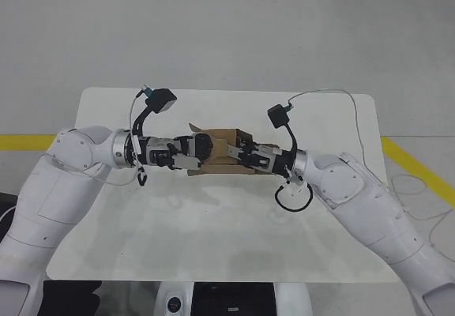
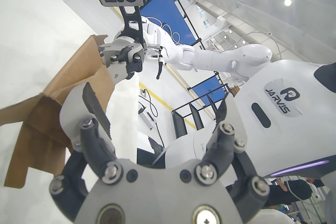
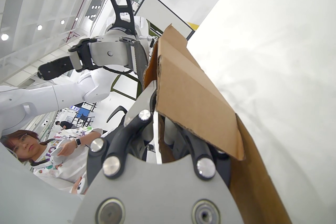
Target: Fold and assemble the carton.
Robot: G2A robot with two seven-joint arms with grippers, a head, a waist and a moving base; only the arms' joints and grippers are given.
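A brown carton [image 1: 223, 136] is held up over the middle of the white table, partly opened, with its flaps sticking out. My right gripper [image 1: 242, 151] is shut on one of its walls; in the right wrist view the cardboard panel [image 3: 189, 93] runs between the fingers of that gripper [image 3: 160, 114]. My left gripper [image 1: 200, 148] is at the carton's opposite end, jaws wide open. In the left wrist view one finger [image 2: 94, 107] of the left gripper [image 2: 155, 96] lies against the carton [image 2: 86, 67] and the other is well clear. The right gripper [image 2: 118, 70] clamps the right-hand end wall.
The table [image 1: 212, 229] is bare on all sides of the carton, with open surface toward the front edge. Both wrist cameras [image 1: 161, 99] [image 1: 279, 115] stand up above the grippers. A cable loop [image 1: 295, 197] hangs from the right forearm.
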